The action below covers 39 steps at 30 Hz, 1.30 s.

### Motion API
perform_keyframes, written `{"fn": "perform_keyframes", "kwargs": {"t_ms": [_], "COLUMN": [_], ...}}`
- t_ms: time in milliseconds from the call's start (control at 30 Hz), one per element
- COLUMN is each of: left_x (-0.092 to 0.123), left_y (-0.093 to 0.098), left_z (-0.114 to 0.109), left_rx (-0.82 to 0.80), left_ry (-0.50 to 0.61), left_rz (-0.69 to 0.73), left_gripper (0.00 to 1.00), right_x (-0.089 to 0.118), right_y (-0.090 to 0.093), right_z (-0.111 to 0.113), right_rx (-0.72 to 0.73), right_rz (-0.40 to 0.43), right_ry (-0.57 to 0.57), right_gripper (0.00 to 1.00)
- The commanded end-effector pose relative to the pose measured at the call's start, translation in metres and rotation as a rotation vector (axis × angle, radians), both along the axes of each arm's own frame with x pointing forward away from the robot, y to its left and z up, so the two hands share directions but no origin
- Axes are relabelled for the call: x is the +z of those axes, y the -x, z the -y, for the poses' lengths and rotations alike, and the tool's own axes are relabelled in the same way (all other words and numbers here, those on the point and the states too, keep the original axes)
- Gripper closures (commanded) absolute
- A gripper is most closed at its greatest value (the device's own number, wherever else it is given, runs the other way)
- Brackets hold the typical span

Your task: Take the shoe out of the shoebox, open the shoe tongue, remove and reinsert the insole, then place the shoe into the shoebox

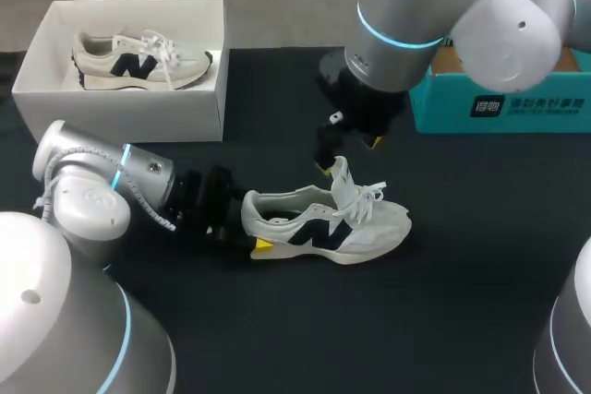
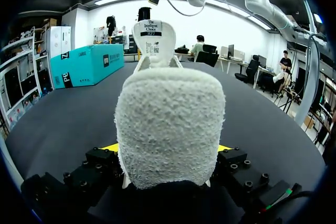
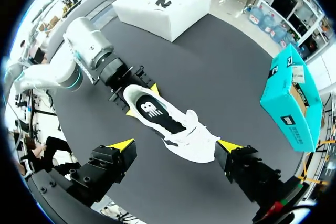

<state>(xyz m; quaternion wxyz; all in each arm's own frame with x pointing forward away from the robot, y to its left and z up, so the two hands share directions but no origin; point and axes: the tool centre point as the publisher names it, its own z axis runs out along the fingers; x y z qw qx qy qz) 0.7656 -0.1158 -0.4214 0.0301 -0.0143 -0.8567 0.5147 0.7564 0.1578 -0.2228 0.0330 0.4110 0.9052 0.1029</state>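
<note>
White shoe (image 1: 323, 223) sits out on the worktop (image 1: 462, 302), heel pinched in my left tool (image 2: 167, 147), right tool (image 3: 176, 145) spread above the raised tongue (image 1: 340, 173), the insole (image 3: 155, 113) and reboxing still ahead.

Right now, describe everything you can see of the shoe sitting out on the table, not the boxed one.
The shoe is a cream sneaker with a dark side logo, white laces, a fuzzy heel and a dark insole inside. It stands upright on the black table, tongue raised. The left gripper has its fingers clamped on both sides of the heel; the right gripper hangs open above the tongue.
</note>
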Motion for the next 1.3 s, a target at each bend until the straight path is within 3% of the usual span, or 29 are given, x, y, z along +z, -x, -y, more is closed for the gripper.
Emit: {"fn": "perform_keyframes", "kwargs": {"t_ms": [33, 233, 533, 567, 633, 767, 1300], "left_x": [-0.003, -0.003, -0.003, -0.003, -0.003, -0.003, -0.003], "left_y": [0.0, 0.0, 0.0, 0.0, 0.0, 0.0, 0.0], "left_z": [0.001, 0.001, 0.001, 0.001, 0.001, 0.001, 0.001], "left_rx": [0.002, 0.002, 0.002, 0.002, 0.002, 0.002, 0.002], "left_ry": [-0.002, -0.002, -0.002, -0.002, -0.002, -0.002, -0.002], "left_rz": [0.0, 0.0, 0.0, 0.0, 0.0, 0.0, 0.0], "left_gripper": [1.0, 1.0, 1.0, 1.0, 1.0, 1.0, 1.0], "right_x": [-0.002, -0.002, -0.006, -0.005, -0.004, -0.007, -0.007], "right_y": [0.001, 0.001, 0.003, 0.003, 0.003, 0.004, 0.004], "right_z": [0.005, 0.005, -0.02, -0.023, -0.027, -0.033, -0.033], "right_rx": [0.19, 0.19, 0.366, 0.381, 0.407, 0.432, 0.432], "right_rz": [0.033, 0.033, 0.086, 0.087, 0.087, 0.085, 0.085], "right_ry": [0.001, 0.001, 0.006, 0.004, 0.019, 0.084, 0.084], "right_gripper": [0.0, 0.0, 0.0, 0.58, 1.0, 1.0, 1.0]}}
